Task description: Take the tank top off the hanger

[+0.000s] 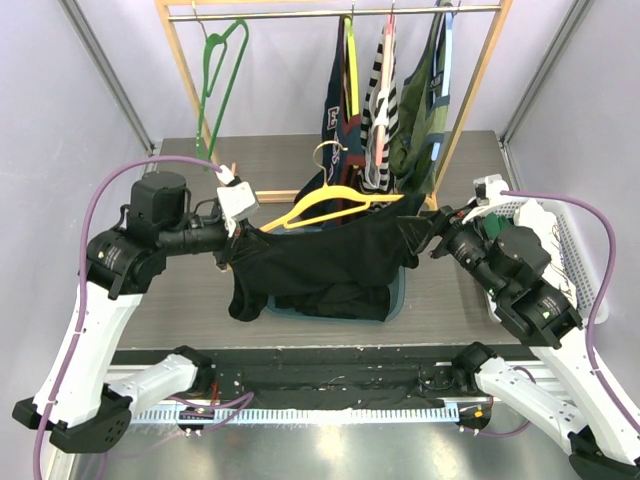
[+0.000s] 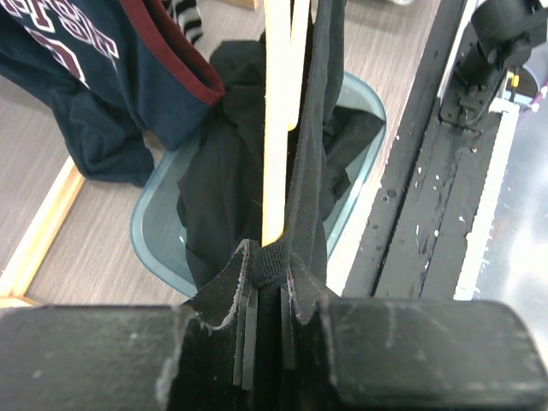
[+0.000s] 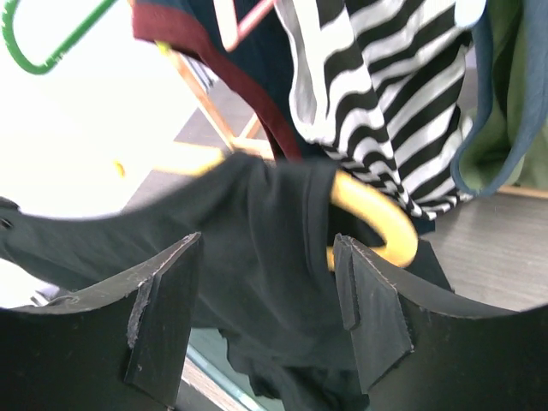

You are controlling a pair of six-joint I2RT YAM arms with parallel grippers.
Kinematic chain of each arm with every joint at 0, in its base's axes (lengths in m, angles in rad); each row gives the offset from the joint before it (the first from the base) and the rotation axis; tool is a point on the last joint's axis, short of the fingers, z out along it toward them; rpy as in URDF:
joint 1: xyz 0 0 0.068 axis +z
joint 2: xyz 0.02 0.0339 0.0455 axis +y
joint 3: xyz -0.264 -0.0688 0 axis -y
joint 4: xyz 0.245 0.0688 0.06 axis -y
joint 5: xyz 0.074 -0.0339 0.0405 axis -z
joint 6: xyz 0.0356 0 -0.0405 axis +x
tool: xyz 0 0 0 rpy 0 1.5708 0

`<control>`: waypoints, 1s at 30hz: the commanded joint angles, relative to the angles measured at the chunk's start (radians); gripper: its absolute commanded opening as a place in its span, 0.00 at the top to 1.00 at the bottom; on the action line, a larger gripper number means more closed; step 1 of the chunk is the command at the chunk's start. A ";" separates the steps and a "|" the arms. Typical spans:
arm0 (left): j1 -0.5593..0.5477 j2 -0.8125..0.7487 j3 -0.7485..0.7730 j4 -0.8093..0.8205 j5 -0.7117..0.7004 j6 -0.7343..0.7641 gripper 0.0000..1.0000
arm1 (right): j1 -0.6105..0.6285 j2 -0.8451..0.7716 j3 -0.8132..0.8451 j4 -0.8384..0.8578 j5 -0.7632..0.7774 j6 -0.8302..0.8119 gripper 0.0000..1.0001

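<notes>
- My left tool [image 2: 267, 270] is clenched on the tank top [image 1: 330, 265], mid-frame, draped over the yellow hanger [image 1: 335, 203].
- My right tool [image 3: 265, 308] is released; I judge it must next slide the tank top off the hanger end.

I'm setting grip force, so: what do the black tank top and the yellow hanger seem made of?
The tank top looks like soft matte knit fabric, maybe cotton jersey: it sags, folds, and shows a ribbed edge. The hanger seems smooth, slightly glossy plastic: uniform yellow, rigid, molded curve.
</notes>
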 commanded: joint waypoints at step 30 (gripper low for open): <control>-0.004 -0.045 0.004 0.030 0.025 0.034 1.00 | -0.003 -0.009 -0.007 0.056 0.035 0.037 0.37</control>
